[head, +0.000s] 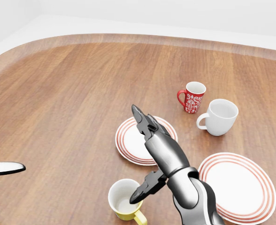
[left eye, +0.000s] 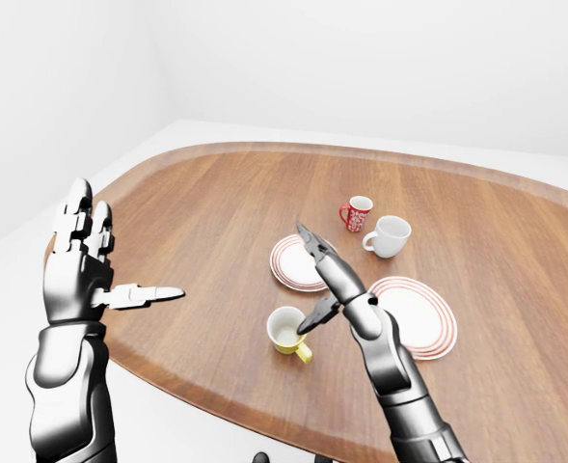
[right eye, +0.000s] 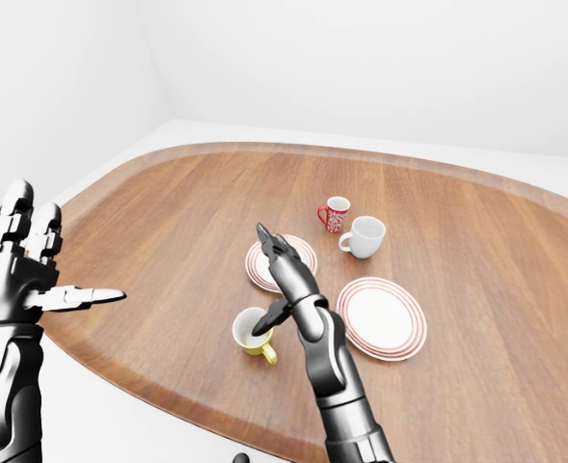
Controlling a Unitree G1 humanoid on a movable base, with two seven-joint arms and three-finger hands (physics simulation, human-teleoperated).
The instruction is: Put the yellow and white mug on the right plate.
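The yellow and white mug (head: 124, 200) stood upright on the wooden counter (head: 63, 103) near the bottom of the head view, handle pointing toward the bottom edge, just left of the right plate (head: 241, 185) and below the left plate (head: 137, 140). The right hand (head: 145, 154) hung over it spread open: 2 fingers (head: 138, 117) pointed up across the left plate, while the thumb dipped at or just inside the mug's rim. It gripped nothing. The left hand (left eye: 79, 265) was raised well to the left, fingers splayed, also holding nothing.

The main risk, as I judged it, was the thumb catching the rim: a push from that single contact could tip the mug or slide it toward the counter's near edge, which lay close below it. A pinch on the thin wall alone might also let it swing once lifted.

The mug looked empty, showing only its white interior. The red patterned mug (head: 192, 96) and the white mug (head: 220, 117), near the top right, also appeared empty, and both plates were bare.
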